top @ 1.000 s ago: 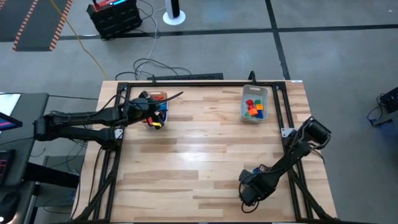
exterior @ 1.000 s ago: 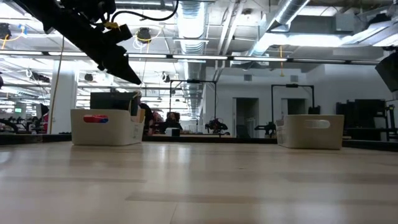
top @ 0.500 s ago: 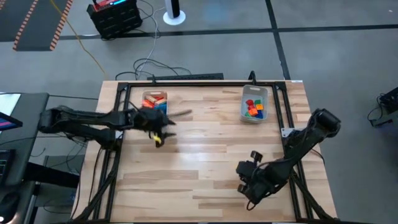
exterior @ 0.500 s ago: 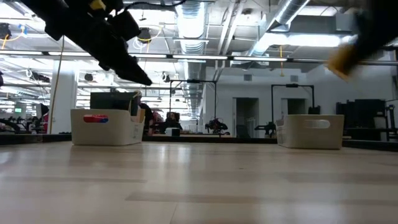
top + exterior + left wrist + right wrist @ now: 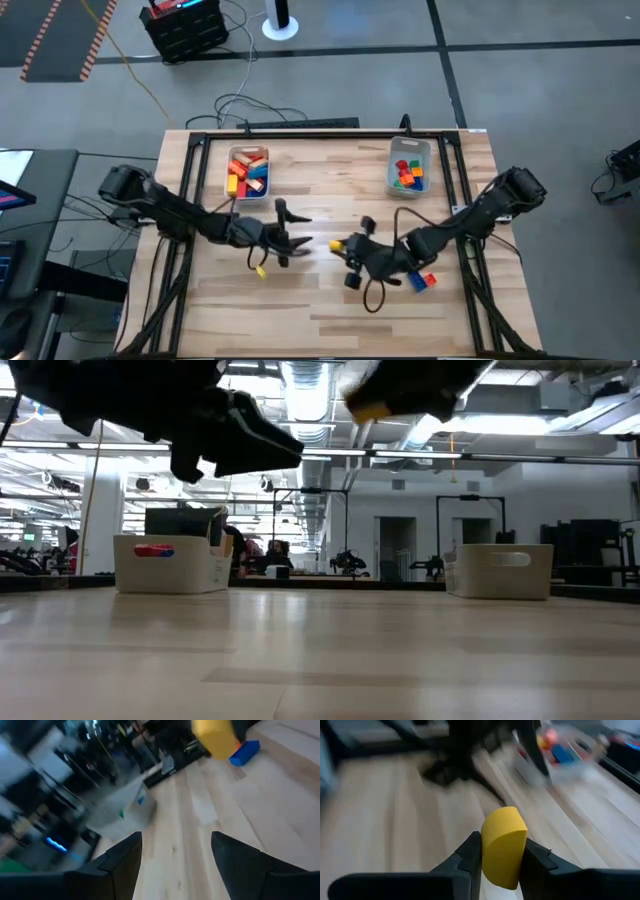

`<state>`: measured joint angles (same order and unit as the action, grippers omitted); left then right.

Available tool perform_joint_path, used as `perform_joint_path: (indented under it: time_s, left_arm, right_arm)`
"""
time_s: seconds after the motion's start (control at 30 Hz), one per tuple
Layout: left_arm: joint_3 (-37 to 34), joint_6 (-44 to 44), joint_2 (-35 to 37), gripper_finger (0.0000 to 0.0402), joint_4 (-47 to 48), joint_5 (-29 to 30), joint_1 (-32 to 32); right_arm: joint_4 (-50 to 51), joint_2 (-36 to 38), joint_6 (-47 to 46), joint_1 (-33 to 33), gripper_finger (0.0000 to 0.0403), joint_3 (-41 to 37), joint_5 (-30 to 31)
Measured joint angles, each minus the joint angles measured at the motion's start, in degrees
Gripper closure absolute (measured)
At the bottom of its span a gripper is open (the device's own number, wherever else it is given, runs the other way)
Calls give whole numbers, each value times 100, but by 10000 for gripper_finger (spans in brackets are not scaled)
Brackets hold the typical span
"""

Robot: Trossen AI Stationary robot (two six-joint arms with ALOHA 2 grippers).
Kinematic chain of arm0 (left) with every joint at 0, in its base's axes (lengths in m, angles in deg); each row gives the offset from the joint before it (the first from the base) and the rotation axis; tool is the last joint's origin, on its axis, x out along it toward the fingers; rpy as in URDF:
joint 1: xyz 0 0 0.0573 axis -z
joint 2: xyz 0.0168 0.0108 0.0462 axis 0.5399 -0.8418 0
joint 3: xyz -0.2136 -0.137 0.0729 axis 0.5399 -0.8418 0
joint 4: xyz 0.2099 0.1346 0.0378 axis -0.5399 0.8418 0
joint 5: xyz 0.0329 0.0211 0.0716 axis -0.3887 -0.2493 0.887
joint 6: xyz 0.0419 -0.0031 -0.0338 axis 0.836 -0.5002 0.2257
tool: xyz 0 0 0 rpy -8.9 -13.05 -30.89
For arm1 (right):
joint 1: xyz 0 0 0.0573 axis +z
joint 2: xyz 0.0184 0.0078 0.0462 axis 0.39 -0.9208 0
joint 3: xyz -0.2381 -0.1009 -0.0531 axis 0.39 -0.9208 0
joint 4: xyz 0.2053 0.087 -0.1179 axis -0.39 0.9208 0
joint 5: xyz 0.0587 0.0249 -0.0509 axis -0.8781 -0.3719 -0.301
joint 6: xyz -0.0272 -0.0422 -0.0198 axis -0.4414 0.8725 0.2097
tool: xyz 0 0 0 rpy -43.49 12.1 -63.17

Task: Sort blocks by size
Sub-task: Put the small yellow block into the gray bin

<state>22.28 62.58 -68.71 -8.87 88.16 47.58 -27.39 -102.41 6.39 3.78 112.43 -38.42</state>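
Yellow block [image 5: 504,845] clamped in right gripper [image 5: 501,851]; left gripper [image 5: 175,852] wide; bins, perhaps two.

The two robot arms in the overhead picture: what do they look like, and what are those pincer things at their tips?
Both arms are dark, nearly black, jointed tubes with rounded housings at the joints. Each ends in a two-finger pincer: the left gripper has slim dark prongs with a small yellow marking near the wrist, and a thin cable loops by the right gripper. Seen close, its fingers are matte black wedges.
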Motion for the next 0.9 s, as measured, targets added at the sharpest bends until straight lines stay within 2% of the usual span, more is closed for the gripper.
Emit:
perform_joint_path:
  time_s: [0.13, 0.23, 0.33, 0.6, 0.9]
  left_arm:
    - [0, 1151, -486, 168, -1099, 129, 251]
    - [0, 1824, -771, 168, -1873, 173, 381]
    - [28, 2064, -878, 168, -2380, 295, 434]
    - [512, 2452, -904, 168, -2134, 366, 431]
    - [915, 3290, -901, 168, -1493, -35, 469]
  right_arm:
    - [-1419, -37, 632, -356, 284, -268, -596]
    - [-1819, -46, 749, -566, 284, -352, -938]
    - [-2084, -44, 885, -635, 284, -353, -1089]
    - [-2313, -42, 1018, -620, 284, -352, -1227]
    - [-2318, -42, 1025, -632, 284, -349, -1196]
